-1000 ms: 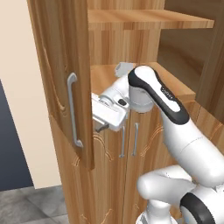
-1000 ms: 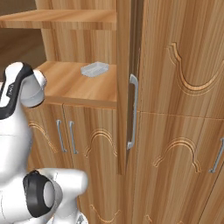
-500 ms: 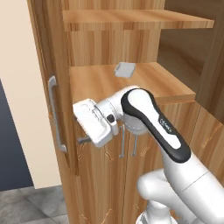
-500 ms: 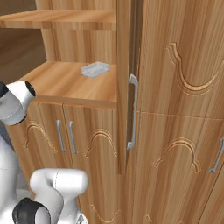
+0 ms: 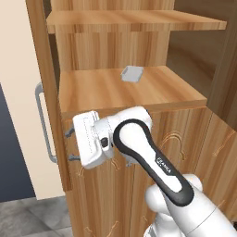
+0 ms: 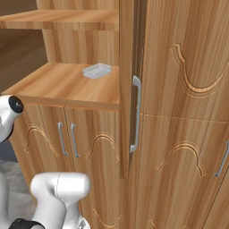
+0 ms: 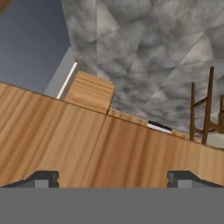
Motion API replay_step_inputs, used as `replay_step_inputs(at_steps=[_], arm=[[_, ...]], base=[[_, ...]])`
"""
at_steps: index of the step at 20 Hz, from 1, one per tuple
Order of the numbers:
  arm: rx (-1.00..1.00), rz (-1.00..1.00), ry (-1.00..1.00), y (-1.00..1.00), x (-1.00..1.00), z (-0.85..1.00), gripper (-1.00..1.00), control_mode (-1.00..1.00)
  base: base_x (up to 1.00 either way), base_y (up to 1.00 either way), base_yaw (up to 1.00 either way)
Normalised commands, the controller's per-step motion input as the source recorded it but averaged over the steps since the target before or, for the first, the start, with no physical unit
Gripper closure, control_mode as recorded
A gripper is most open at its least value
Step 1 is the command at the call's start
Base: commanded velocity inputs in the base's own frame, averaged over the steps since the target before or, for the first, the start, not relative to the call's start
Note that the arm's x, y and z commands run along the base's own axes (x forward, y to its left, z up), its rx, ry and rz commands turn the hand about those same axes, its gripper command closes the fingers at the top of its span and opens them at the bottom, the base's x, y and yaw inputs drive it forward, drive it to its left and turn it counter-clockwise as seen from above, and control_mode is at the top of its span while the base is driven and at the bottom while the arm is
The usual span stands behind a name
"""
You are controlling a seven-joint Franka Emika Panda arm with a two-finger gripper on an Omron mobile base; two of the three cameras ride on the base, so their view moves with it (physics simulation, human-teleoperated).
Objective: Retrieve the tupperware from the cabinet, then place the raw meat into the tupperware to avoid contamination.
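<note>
The tupperware point(image 5: 132, 74) point(image 6: 97, 70), a small clear box, rests at the back of the middle shelf of the tall wooden cabinet point(image 5: 102, 95) point(image 6: 179, 116). The cabinet's left door point(image 5: 48, 92) stands swung wide open. My gripper point(image 5: 69, 146) point(image 7: 113, 177) is open and empty. It hangs below the shelf's front edge, pointing left at the inner side of that open door. In the hand view its fingertips point(image 7: 41, 177) hover close over a wood panel. The raw meat is out of view.
A silver bar handle point(image 5: 42, 122) is on the open left door, and another handle point(image 6: 135, 114) on the right door's edge. Lower doors with paired handles point(image 6: 66, 139) sit under the shelf. A grey floor point(image 7: 144, 57) and a wooden chair point(image 7: 205, 109) lie beyond.
The left door has swung further open to the left. My hand moved left and down with it, from beside the shelf front to below it. The tupperware has not moved.
</note>
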Motion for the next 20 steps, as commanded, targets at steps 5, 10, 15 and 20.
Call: replay_step_inputs(at_steps=[5,10,15,20], arm=[[-0.01,0.00,-0.11,-0.54,0.11,0.10,-1.00,-1.00],[-0.11,-0.03,-0.10,-0.73,0.37,0.06,-1.00,-1.00],[-0.14,-0.13,-0.06,-0.40,0.61,0.16,-1.00,-1.00],[-0.30,-0.03,-0.25,-0.24,0.41,0.00,-1.00,-1.00]], base=[[0.00,0.00,0.00],[0.00,0.00,0.00],[0.00,0.00,0.00],[0.00,0.00,0.00]])
